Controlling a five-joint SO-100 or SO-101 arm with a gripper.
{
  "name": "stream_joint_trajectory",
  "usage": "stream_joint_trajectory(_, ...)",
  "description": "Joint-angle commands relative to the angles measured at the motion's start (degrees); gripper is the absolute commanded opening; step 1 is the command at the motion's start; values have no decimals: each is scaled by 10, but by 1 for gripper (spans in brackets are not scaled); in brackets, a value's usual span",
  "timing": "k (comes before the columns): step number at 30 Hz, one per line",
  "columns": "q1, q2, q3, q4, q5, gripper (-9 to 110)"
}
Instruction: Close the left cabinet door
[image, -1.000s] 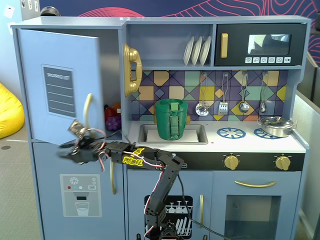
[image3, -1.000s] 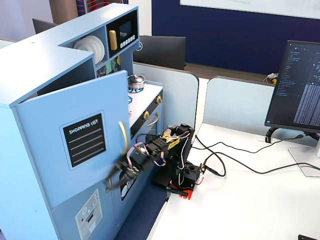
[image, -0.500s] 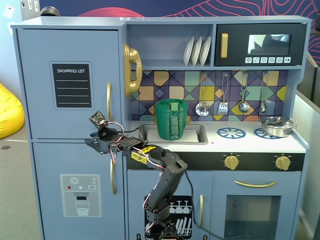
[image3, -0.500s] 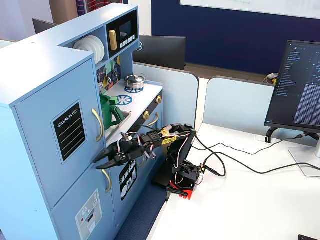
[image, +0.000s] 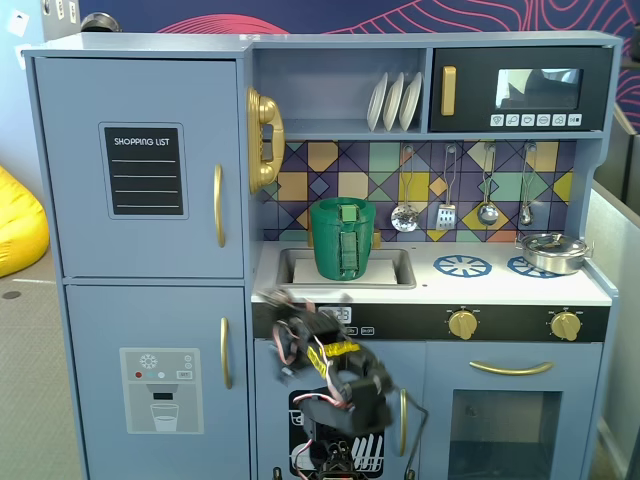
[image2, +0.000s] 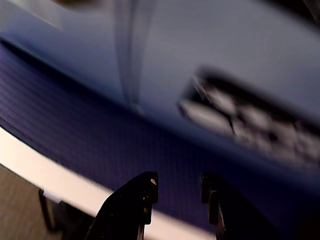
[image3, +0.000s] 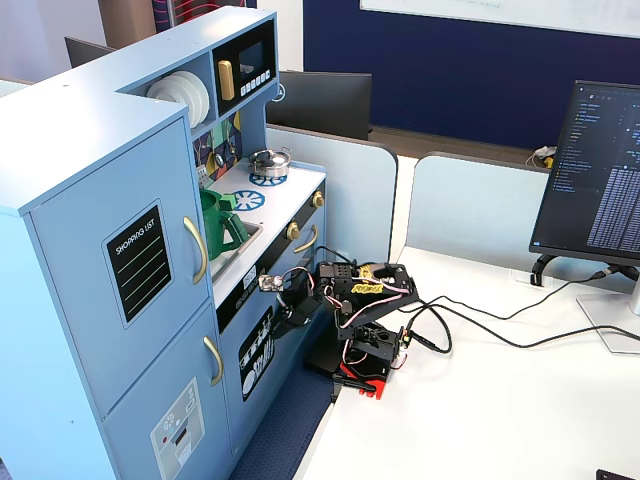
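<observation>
I count one toy kitchen unit (image: 150, 70) with two tall blue doors on its left side: one left cabinet door (image: 140, 165) with the shopping-list patch and one lower door (image: 155, 380) with the dispenser picture. One black microwave door (image: 520, 90). Three white plates (image: 393, 101) in the rack. Four hanging utensils (image: 465, 190) on the backsplash. One green pitcher (image: 343, 238) in the sink. One steel pot (image: 550, 250). Two stove knobs (image: 462, 323). Two burner rings (image: 462, 266) printed on the counter. In a fixed view, several monitors (image3: 600, 170). One arm, one gripper (image2: 179, 187).
</observation>
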Motion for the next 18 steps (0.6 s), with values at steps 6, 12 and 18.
stream_joint_trajectory(6, 185, 170, 144, 192, 98, 0)
stream_joint_trajectory(12, 176, 216, 146, 326, 119, 0)
stream_joint_trajectory(18, 186, 224, 147, 342, 155, 0)
